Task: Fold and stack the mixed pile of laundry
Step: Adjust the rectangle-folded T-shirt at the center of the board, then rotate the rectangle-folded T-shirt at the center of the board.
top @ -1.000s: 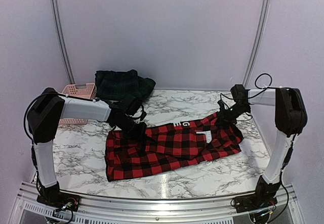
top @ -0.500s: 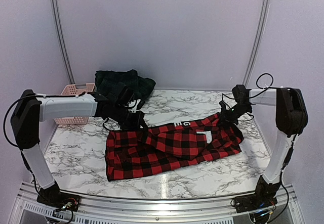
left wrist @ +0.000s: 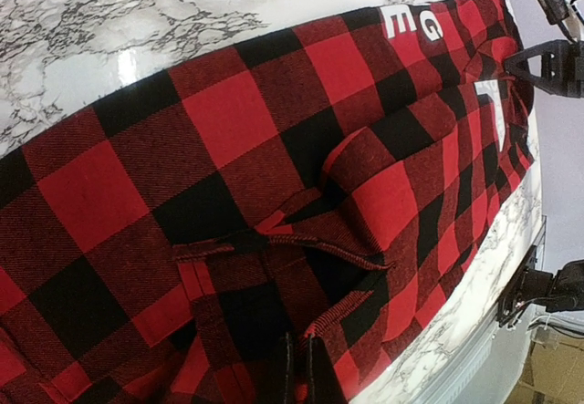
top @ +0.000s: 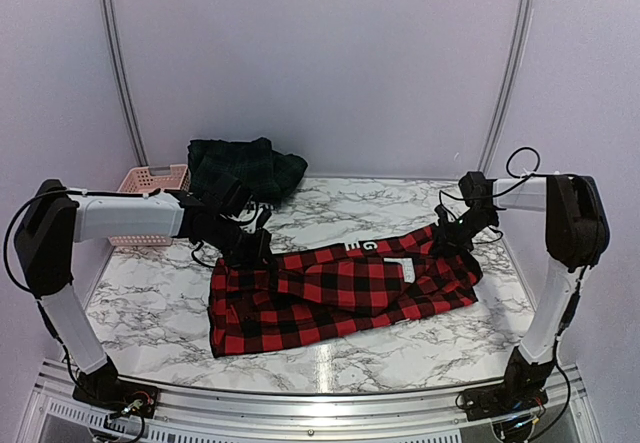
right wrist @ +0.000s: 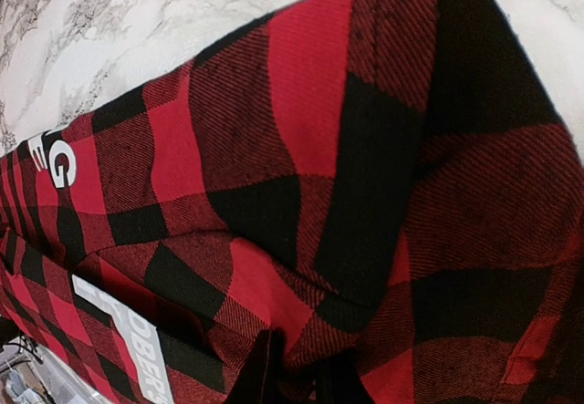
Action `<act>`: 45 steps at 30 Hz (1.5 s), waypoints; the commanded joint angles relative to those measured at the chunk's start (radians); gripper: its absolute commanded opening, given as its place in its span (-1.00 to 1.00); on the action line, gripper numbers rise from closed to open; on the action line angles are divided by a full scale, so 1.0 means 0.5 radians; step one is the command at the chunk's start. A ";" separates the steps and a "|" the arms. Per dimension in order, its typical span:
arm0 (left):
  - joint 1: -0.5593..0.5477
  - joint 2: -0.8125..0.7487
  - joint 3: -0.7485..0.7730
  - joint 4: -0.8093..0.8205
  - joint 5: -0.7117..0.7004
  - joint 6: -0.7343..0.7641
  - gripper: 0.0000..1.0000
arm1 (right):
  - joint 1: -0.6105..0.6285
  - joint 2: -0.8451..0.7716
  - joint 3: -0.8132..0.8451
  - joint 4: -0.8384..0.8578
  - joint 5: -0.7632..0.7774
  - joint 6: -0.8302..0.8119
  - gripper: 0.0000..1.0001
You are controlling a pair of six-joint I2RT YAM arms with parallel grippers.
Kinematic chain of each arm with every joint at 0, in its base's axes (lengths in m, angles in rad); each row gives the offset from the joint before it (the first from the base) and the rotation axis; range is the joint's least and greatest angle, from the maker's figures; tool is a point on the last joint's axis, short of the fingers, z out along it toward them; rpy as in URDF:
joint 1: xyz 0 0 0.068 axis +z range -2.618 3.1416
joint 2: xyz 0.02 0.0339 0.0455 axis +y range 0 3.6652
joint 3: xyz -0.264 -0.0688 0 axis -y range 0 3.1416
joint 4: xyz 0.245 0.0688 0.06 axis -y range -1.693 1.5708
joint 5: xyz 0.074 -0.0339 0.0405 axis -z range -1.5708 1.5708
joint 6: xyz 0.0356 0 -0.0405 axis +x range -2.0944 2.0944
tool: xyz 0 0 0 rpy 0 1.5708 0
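The red-and-black checked garment (top: pixel 340 298) lies spread across the middle of the table. It is soft, twill-woven flannel rumpled into long folds, with white letters (top: pixel 360 247) on its far edge. The left claw (top: pixel 260 255) is pinched tight on a fold at its left end. The right claw (top: pixel 443 240) sits on the right end (whether it grips, I cannot tell). The table (top: pixel 150 308) is glossy white marble, grey-veined. At far left a dark green plaid heap (top: pixel 245 168) lies beside a pink perforated basket (top: pixel 155 177), with pale lilac walls around.

Pink basket (top: pixel 156 177) sits back-left of the left gripper (top: pixel 262 250) (well apart), at the marbled bench's (top: pixel 150 298) far edge.
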 commanded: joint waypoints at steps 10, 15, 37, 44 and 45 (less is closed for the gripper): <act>0.091 0.002 -0.057 -0.114 -0.082 0.002 -1.00 | -0.021 -0.060 0.102 -0.056 0.018 -0.017 -0.70; 0.092 0.106 -0.006 -0.172 -0.156 0.061 -1.00 | -0.020 -0.071 0.132 -0.078 0.012 -0.017 -0.64; 0.085 0.081 0.208 -0.264 -0.387 0.417 0.98 | -0.031 -0.021 0.332 0.095 -0.156 0.070 -0.29; 0.084 0.273 0.448 -0.274 -0.446 0.562 0.98 | -0.037 0.132 0.086 0.139 -0.036 0.022 -0.31; 0.086 0.320 0.470 -0.275 -0.460 0.571 0.98 | -0.042 0.135 0.051 0.153 -0.020 0.021 -0.32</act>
